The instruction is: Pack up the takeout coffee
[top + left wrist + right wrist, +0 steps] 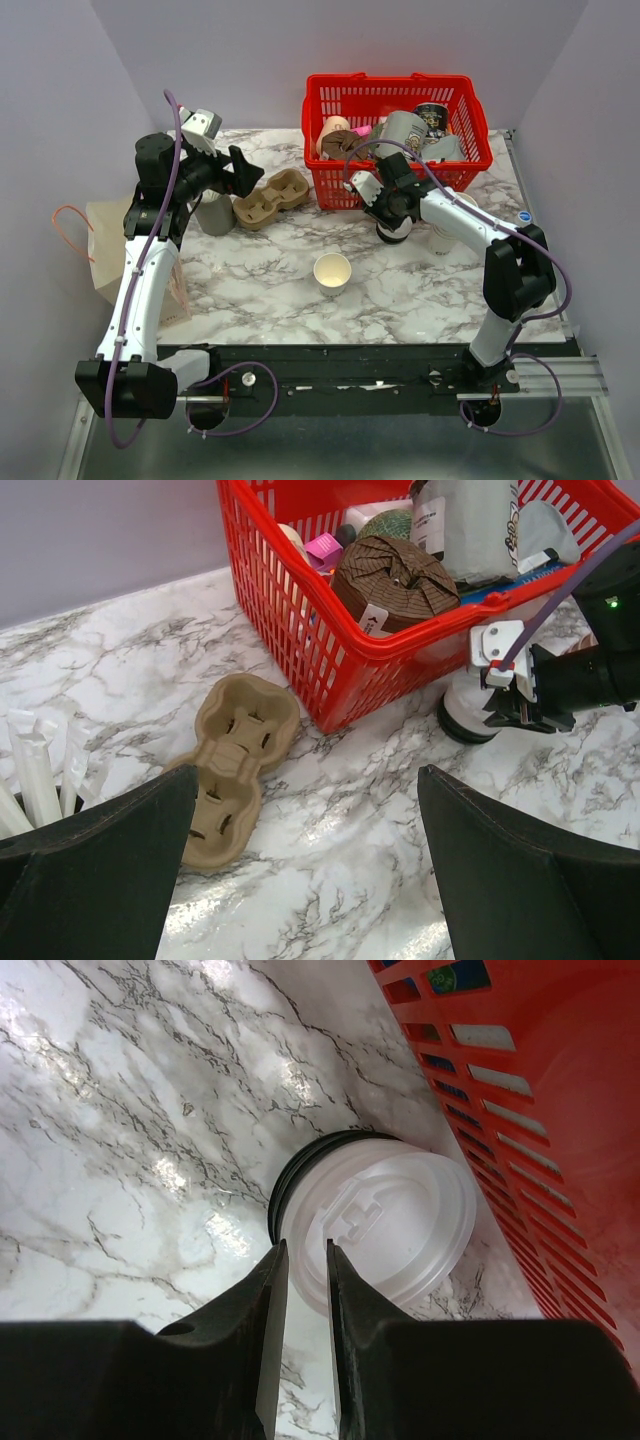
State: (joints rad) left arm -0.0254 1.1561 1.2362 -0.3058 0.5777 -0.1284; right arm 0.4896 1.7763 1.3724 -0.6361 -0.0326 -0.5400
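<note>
Marble tabletop (260, 290) is filling my view. I'm clamping the right gripper (305, 1250) onto the top lid (390, 1220) just ahead of it, while the left gripper (305, 780) is hanging wide apart. The cup (332, 272) is standing uncapped, nearer me and left of that right hand, so by my reckoning capping and bagging are both waiting.

Our two arms at work over the marble table (260, 290)

At the far left we see the left gripper (243, 172), jaws spread, just beside a cardboard cup carrier (270, 198). The right gripper (388, 218) sits low on a round white lid (395, 234), just on the near side of the red basket (455, 178). A lidless paper cup (332, 272) stands upright mid-table, apart from both grippers. A cream paper bag (105, 250) sits past the table's left edge.
</note>
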